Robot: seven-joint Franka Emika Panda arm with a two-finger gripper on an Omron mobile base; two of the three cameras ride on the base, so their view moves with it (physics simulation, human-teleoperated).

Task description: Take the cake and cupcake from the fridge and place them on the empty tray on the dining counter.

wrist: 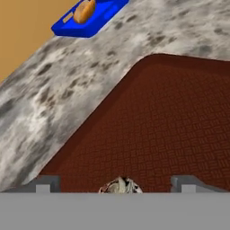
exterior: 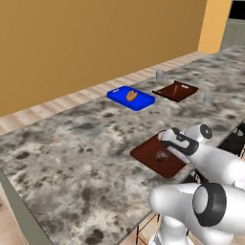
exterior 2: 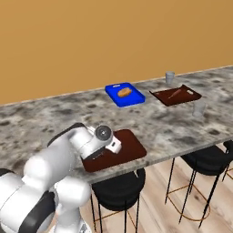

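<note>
The tool (wrist: 116, 183) hangs with jaws spread wide and nothing gripped, the cupcake (exterior: 161, 156) sitting just below between its tips on the tray (wrist: 170, 121); it's a light, soft, crumbly thing, I'd say, best pinched gently around its paper wrapper.

A home kitchen's dining area — long grey speckled stone worktop (exterior 2: 182, 127), black round bar stools (exterior 2: 207, 159) tucked beneath, wooden floor (exterior 2: 159, 200), orange wall (exterior 2: 91, 41).
</note>
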